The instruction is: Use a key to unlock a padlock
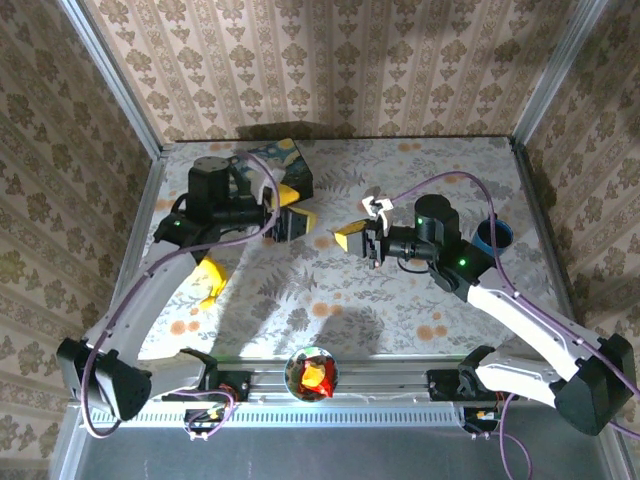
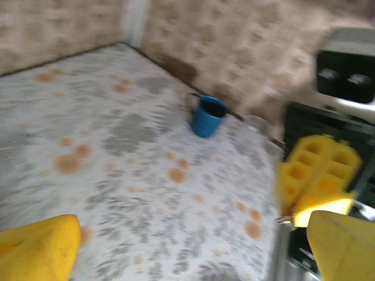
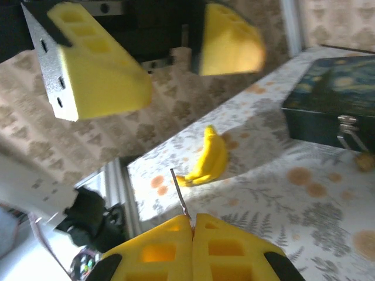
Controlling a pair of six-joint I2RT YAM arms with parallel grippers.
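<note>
The padlock (image 3: 364,160) sits at three o'clock; my right gripper (image 3: 193,225) pinches the key (image 3: 179,194), which may twist loose; left gripper (image 3: 170,55) gapes.

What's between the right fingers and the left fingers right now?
The thin key, pinched in the shut right fingers, pokes toward the open left fingers in the right wrist view. Beyond its tip, the top view shows bare tablecloth.

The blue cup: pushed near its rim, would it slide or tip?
The blue cup stands upright and seems narrower at its base, so a high push may tip it. A low push likely slides it over the flat table.
</note>
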